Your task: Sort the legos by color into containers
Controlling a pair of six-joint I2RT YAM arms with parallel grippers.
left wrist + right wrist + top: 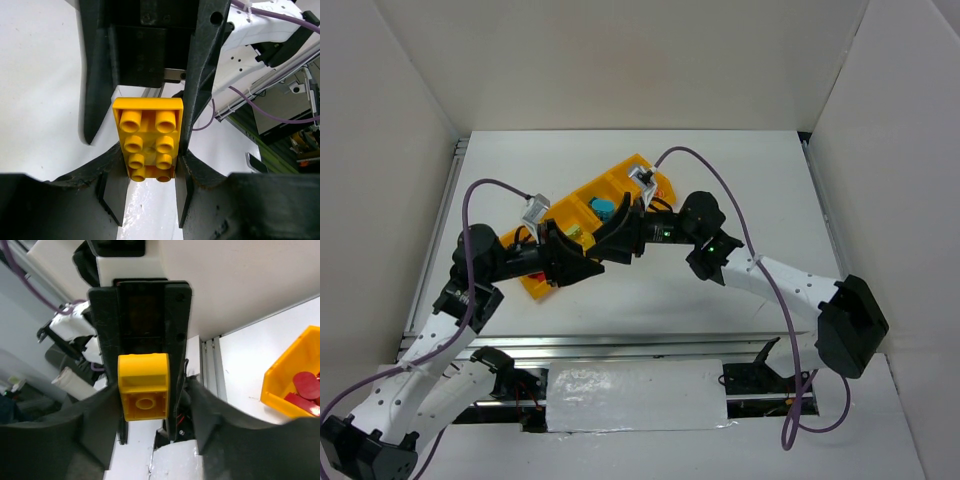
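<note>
An orange-yellow brick (148,137), studs toward the left wrist camera, sits between both grippers in mid-air. My left gripper (150,165) is shut on its near end. It also shows from below in the right wrist view (144,387). My right gripper (155,387) faces the left one, and its jaws stand a little wider than the brick, so it is open around it. In the top view the two grippers, left (582,255) and right (612,238), meet above the long orange-yellow tray (630,162); the brick is hidden there. A teal lego (605,208) lies in one compartment, and red legos (305,387) lie in an end compartment.
White walls enclose the white table on three sides. A metal rail (620,345) runs along the near edge. Purple cables (720,175) loop over both arms. The tray lies diagonally under the grippers.
</note>
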